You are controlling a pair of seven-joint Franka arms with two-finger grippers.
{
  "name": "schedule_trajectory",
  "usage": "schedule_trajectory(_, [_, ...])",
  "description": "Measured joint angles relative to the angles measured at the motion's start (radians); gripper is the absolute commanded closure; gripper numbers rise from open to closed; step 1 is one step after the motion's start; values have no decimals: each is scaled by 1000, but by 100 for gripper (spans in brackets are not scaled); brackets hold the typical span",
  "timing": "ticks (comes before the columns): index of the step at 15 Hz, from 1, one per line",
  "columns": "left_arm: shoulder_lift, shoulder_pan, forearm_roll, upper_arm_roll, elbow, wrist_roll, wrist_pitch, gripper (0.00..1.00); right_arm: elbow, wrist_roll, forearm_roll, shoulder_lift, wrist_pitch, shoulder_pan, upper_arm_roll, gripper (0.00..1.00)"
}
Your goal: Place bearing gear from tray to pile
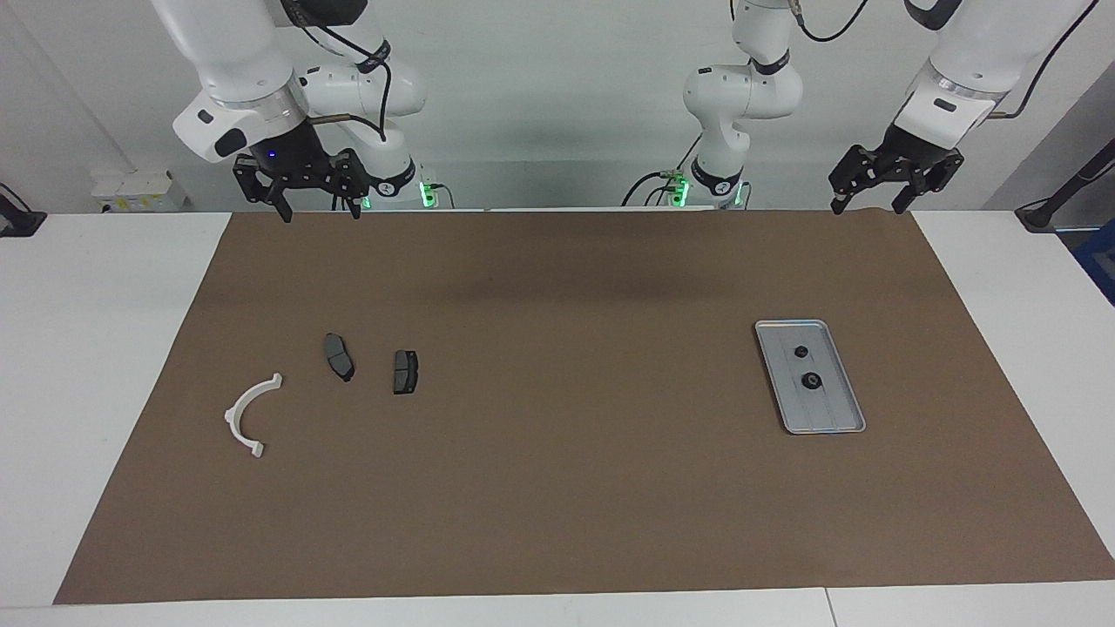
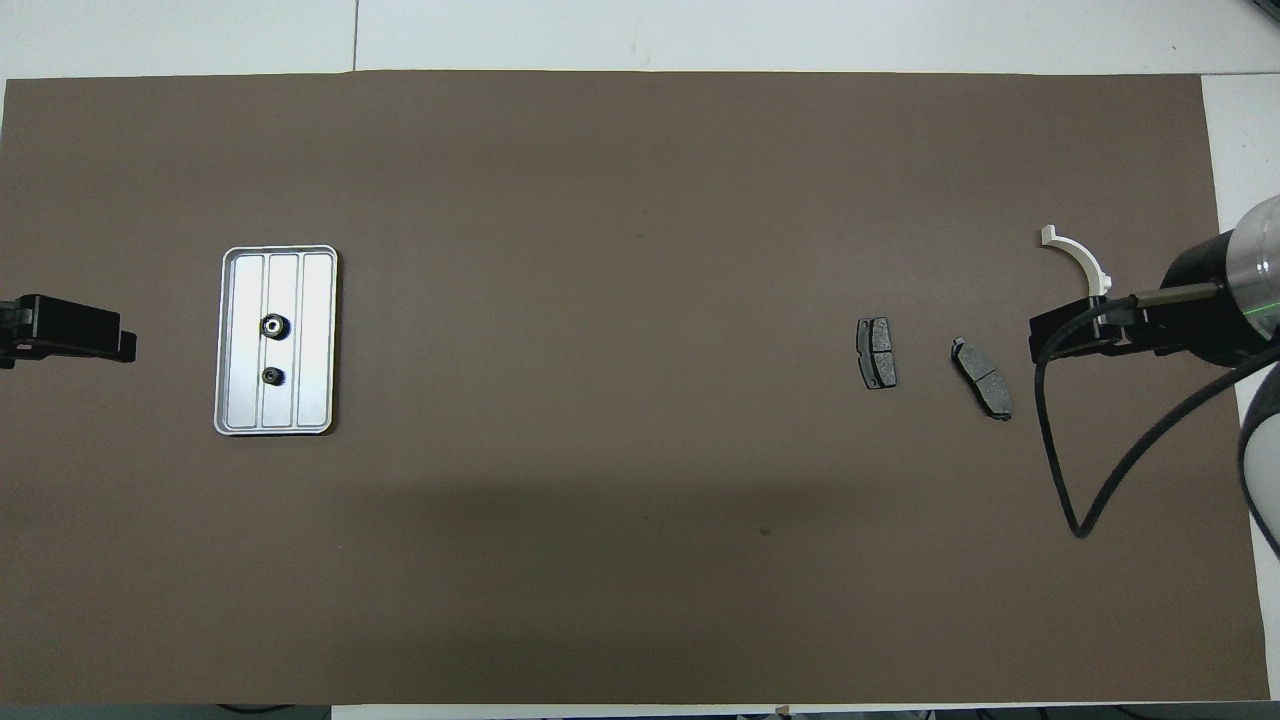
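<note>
Both bearing gears [image 1: 811,381] lie untouched in the tray [image 1: 773,383] toward the left arm's end of the desk, well apart from the pile [image 1: 253,416], while left gripper [image 1: 871,205] and right gripper [image 1: 319,209] hover with fingers open, apparently waiting to start.

Two black gears [image 1: 807,367] in silver tray [image 1: 843,416] (pile [image 1: 341,357] well apart).

Both white Franka arms wait, raised, elbows bent, wrists angled down toward the table. Left arm's black two-finger gripper [image 1: 871,207] hangs in the air, fingers spread apart, holding nothing, tips pointing down. Right arm's black two-finger gripper [image 1: 320,212] also hangs up with fingers wide and nothing between them; a black cable loops down from its wrist.
</note>
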Motion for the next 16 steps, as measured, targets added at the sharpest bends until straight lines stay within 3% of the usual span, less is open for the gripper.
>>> schedule_trajectory(10, [-23, 45, 2, 17, -66, 52, 69, 0, 0, 0, 0, 0, 0, 0, 0, 0])
schedule_trajectory(16, [1, 76, 2, 18, -354, 109, 434, 3, 0, 0, 0, 0, 0, 0, 0, 0])
